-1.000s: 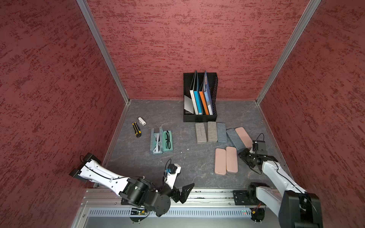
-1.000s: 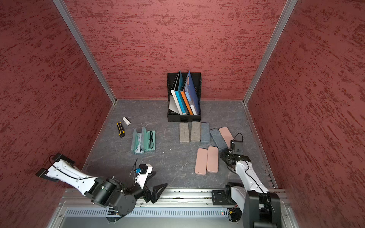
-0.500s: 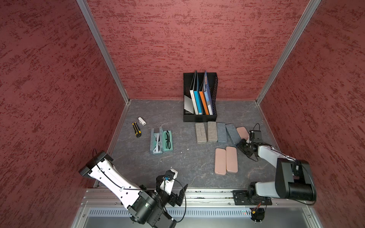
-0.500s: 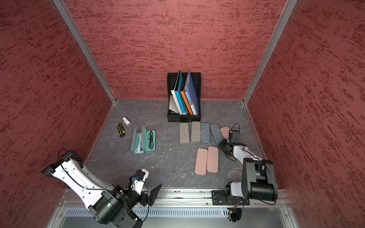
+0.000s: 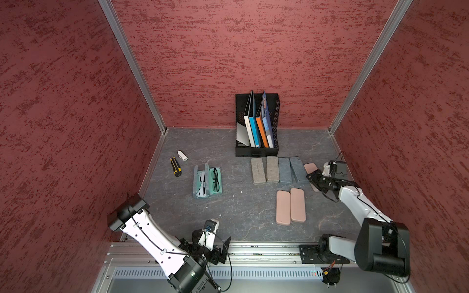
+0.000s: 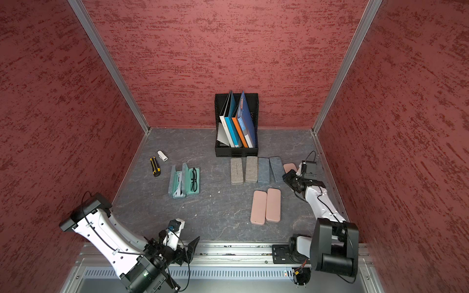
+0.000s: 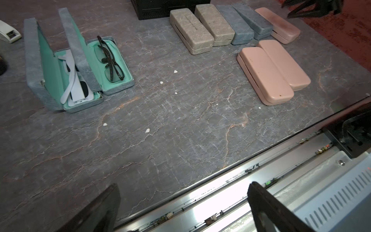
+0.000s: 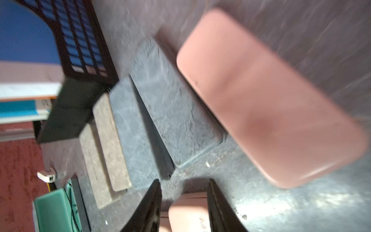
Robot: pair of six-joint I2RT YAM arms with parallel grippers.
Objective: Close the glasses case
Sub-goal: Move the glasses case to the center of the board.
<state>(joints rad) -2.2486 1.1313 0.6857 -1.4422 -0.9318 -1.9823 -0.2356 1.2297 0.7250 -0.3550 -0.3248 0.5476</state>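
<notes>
Open teal glasses case [image 6: 184, 175] holds dark glasses [image 6: 194, 179].

Black file rack [image 5: 256, 152], utility knife [image 5: 175, 166]

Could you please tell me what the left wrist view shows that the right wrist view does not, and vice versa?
Only the left wrist view shows the white glasses and the left gripper, wide open. Only the right wrist view shows the blue folder standing in the black file holder. Both show the beige cases, the grey cases, the lone pink case and at least part of an open teal-lined case.
</notes>
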